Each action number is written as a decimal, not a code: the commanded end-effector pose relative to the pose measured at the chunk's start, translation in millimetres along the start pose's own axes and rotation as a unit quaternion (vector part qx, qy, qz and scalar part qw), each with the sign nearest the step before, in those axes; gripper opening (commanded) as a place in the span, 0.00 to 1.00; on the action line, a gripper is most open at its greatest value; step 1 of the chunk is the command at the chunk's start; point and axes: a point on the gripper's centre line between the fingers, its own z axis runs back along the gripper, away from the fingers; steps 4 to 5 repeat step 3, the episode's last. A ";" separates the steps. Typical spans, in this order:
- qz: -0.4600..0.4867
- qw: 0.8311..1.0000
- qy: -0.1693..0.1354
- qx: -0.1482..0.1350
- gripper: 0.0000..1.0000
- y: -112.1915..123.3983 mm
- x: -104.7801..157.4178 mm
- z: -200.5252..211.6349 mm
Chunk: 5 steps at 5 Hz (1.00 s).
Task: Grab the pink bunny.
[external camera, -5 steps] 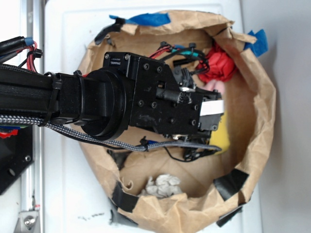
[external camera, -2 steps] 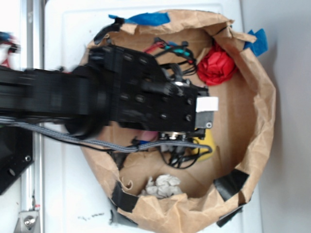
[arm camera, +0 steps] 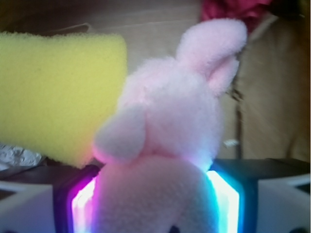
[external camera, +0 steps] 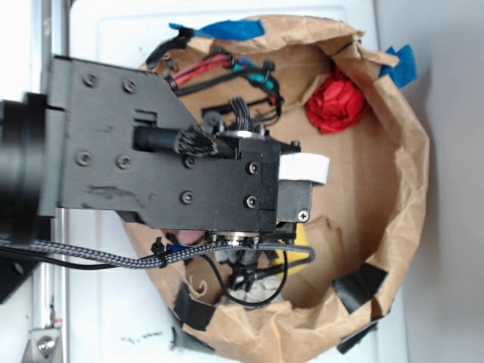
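Gripper (arm camera: pixel 155 213) is pinching the pink bunny (arm camera: pixel 170 141): in the wrist view the plush fills the centre of the frame, its lower body squeezed between the two lit pads (arm camera: pixel 82 204). Yellow sponge (arm camera: pixel 58 87) sits at left, just beside it. In the exterior view the arm (external camera: pixel 151 159) covers the bunny; red ball (external camera: pixel 336 102) lies upper right inside the paper bag (external camera: pixel 408 174).

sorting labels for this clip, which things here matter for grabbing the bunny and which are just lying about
Part of the job:
- pink bunny, sitting between the lit pads of the pincer

Just lying about:
- yellow sponge, beside the bunny
- red ball, at the far side of the paper bag
- crumpled white paper, mostly hidden under the arm
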 end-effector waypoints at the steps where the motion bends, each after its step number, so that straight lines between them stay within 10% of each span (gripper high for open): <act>1: 0.014 1.000 -0.016 -0.019 0.00 1.3 13.9 34.9; 5: 0.027 0.999 -0.024 -0.008 0.00 0.3 18.2 29.0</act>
